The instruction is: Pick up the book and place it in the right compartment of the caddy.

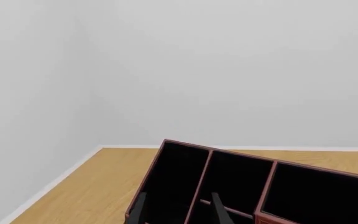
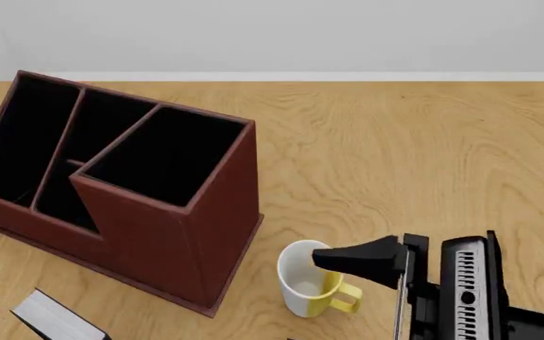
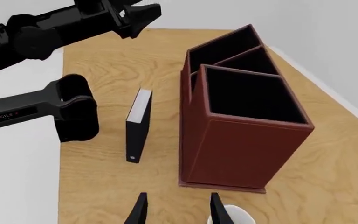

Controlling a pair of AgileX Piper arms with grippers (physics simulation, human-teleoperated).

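Observation:
The black book [image 3: 138, 126] with its white page block stands on edge on the table, in front of the caddy [image 3: 241, 116]; only a corner of it [image 2: 57, 319] shows in the front view. The reddish-brown caddy [image 2: 130, 191] stands at the left, its large right compartment [image 2: 168, 156] black and open, with nothing visible inside. My left gripper [image 1: 179, 212] is open and empty in front of the caddy [image 1: 229, 182]; it also shows in the right wrist view [image 3: 138, 16]. My right gripper [image 3: 177, 210] is open and empty, up over the mug [image 2: 312, 287].
A white and yellow mug [image 3: 234, 217] stands just right of the caddy, under my right gripper [image 2: 303, 298]. The left arm [image 3: 36, 112] reaches in above the table's near edge beside the book. Bare wood [image 2: 423, 156] lies to the right of the caddy.

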